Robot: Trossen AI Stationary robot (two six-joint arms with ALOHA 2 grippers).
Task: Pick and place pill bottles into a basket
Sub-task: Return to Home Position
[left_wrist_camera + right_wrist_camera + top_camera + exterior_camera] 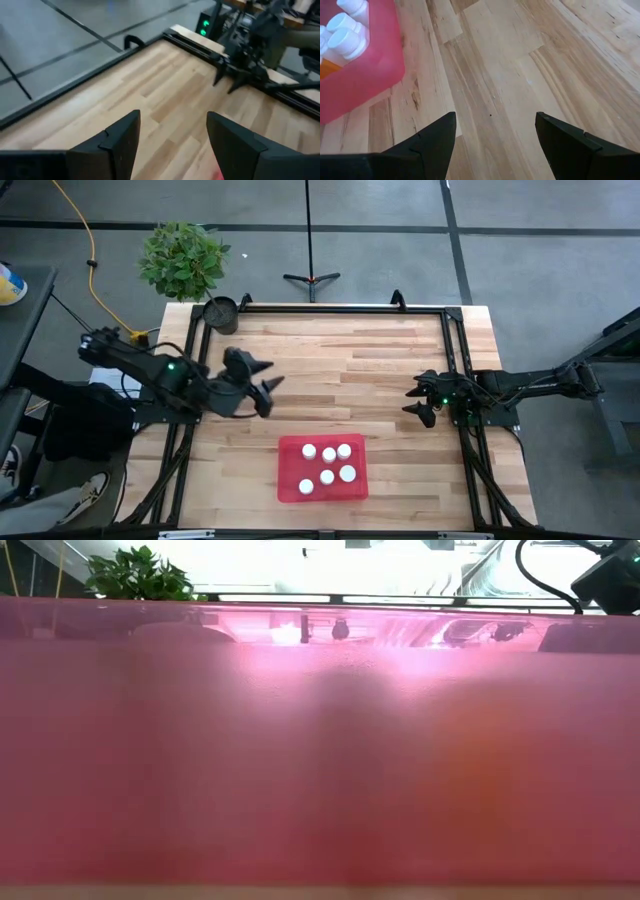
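A light wooden table (350, 370) holds a high-walled red basket (290, 448) at its near centre. The left gripper (268, 380) hovers left of centre and the right gripper (416, 405) by the right edge, both empty with fingers apart. Six white-capped pill bottles (327, 476) stand inside the basket, one amber-bodied.

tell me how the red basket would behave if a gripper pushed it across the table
The red basket lies flat on the smooth wooden table, so it would probably slide, not tip. The six pill bottles inside stand upright with gaps between, so a jerk could topple them.
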